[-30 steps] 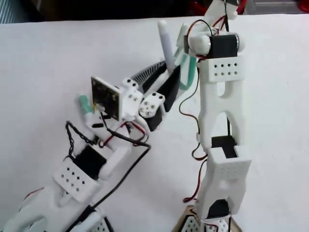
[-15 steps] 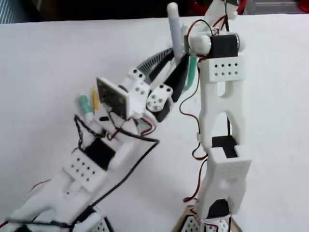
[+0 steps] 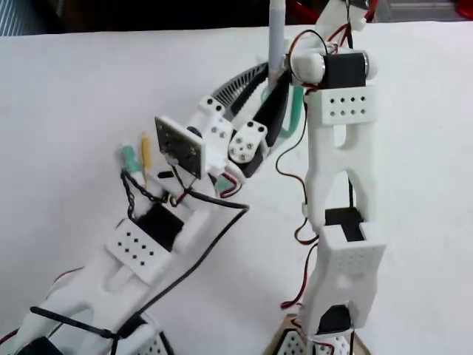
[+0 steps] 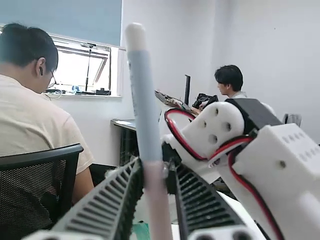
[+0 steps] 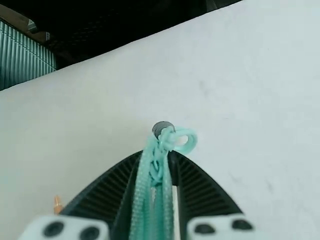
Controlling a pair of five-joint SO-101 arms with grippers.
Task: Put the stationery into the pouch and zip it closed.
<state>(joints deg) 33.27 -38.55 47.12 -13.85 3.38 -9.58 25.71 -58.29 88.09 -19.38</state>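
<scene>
Green marker (image 3: 131,157) and yellow pencil (image 3: 145,155) lie on table (image 3: 66,89), beside left arm. Left gripper (image 4: 152,175) clamped on pen (image 4: 142,100), upright, next to pouch (image 5: 155,200). Teal pouch pinched flat in right gripper (image 5: 160,165), off table; contents not visible. Since a second ago, pen rose, straightened and shifted farther, toward right arm.

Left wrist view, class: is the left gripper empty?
No, the left gripper is shut on a pen that stands up between its fingers.
</scene>
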